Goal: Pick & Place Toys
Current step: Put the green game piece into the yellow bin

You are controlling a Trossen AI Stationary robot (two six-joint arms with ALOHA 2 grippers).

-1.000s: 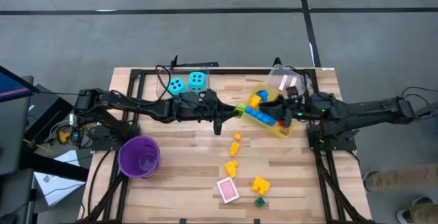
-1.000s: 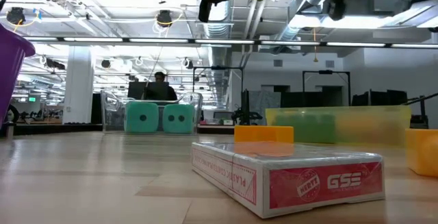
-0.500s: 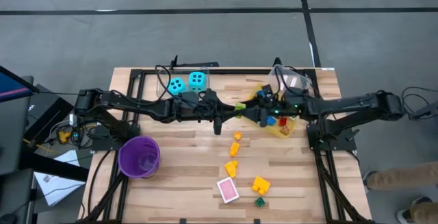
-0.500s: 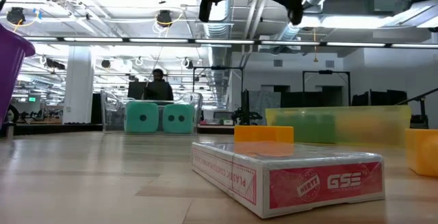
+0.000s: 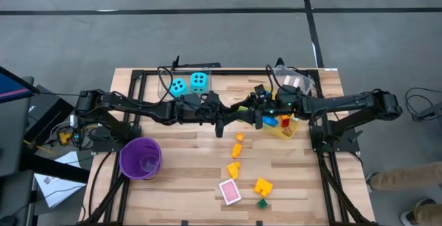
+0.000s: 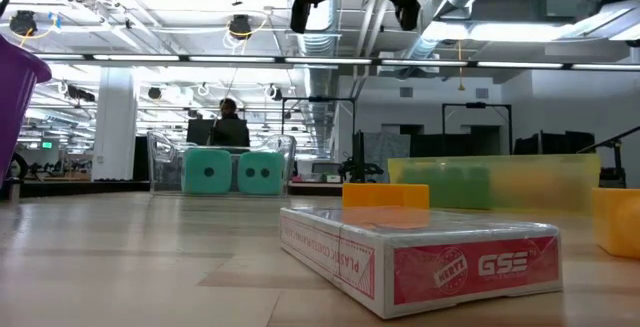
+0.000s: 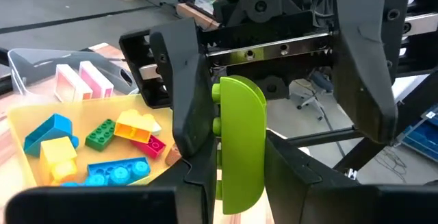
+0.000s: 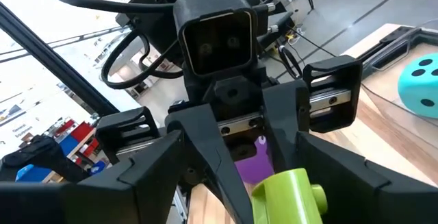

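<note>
Handover risk, mid-air. Left claw [image 5: 243, 108] is clamped on a lime green brick [image 7: 241, 142]; right claw [image 5: 254, 108] is spread wide with its fingers [image 7: 179, 80] either side of that brick, apparently not yet pinching it.

What can go wrong, my read:
- Left lets go before right has bitten: the brick falls to the table [image 5: 179, 177] below the claws, not into the yellow bin [image 5: 293, 130] just behind the right claw.
- Right closes off-centre on the rounded end: the brick twists or pops out. Its studded side faces the far edge, so contact faces are uneven.
- The two claws sit nose to nose. Any further advance means finger-on-finger contact; can't tell how much gap is left.

Room and edges:
- Under the claws, bare table. The loose yellow and orange bricks [image 5: 237, 148] lie toward the front edge from the claws, with a pink card pack [image 5: 230, 191] and a green brick [image 5: 263, 203] beyond them.
- Behind the left claw toward its arm, two cyan dice [image 5: 188, 82] in a clear tray near the far edge; purple cup [image 5: 141, 158] well off to that arm's base side.
- The bin already holds blue, green, yellow and red bricks [image 7: 102, 148]; clear tray with pink cards [image 7: 82, 80] just past it. A short, clear retreat for the right claw, but the bin wall is close.
</note>
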